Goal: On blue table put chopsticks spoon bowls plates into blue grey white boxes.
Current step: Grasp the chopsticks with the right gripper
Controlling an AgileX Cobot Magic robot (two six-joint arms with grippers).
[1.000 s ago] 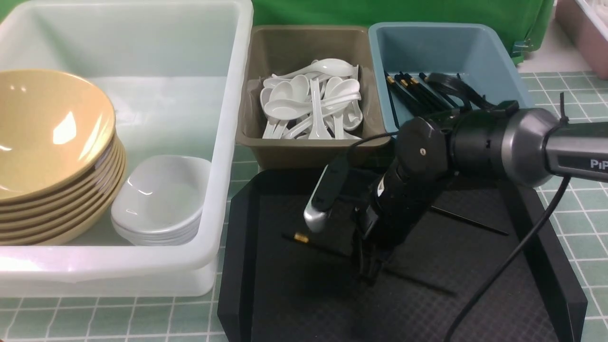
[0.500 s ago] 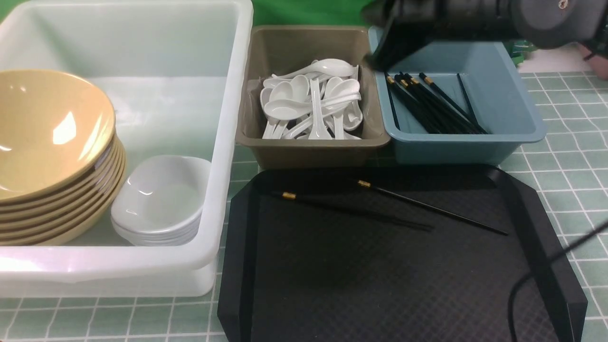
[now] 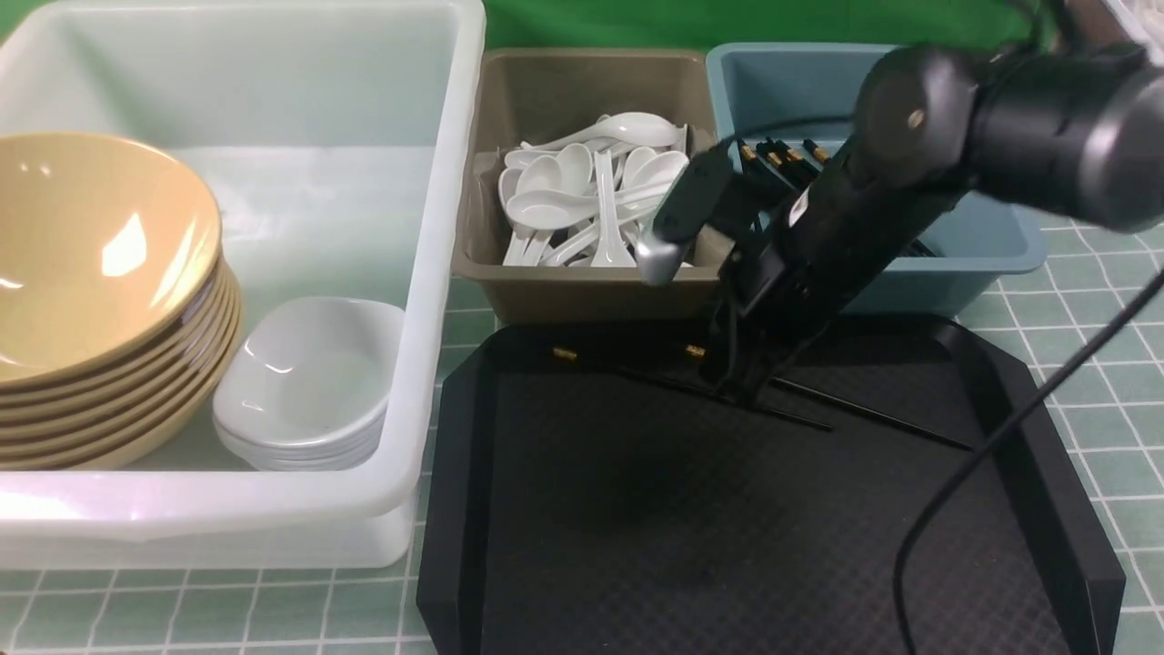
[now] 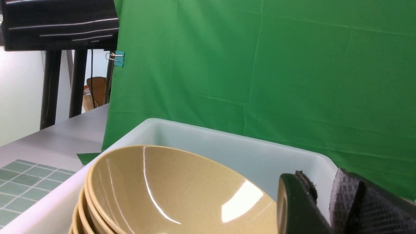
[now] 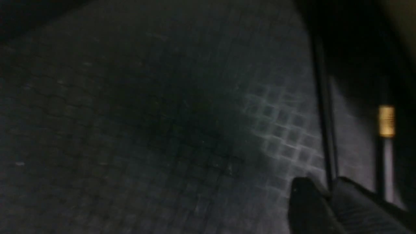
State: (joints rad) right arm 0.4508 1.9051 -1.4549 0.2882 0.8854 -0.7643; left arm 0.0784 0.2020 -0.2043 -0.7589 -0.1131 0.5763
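Chopsticks: two loose on the black tray, close together.
Right gripper: low over them, jaws narrowly astride one stick; clamped or not, you cannot tell.
Left gripper: slightly parted, empty, by the bowls.
Handling: close square mid-shaft, lift level, release over the blue box.

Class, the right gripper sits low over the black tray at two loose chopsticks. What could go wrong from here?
1. The chopsticks lie close side by side at the right gripper, so it may catch both or neither.
2. They are thin and lie flat on the black tray, so the grip may slip off.
3. The blue box stands just behind, and a lifted stick could strike its wall.
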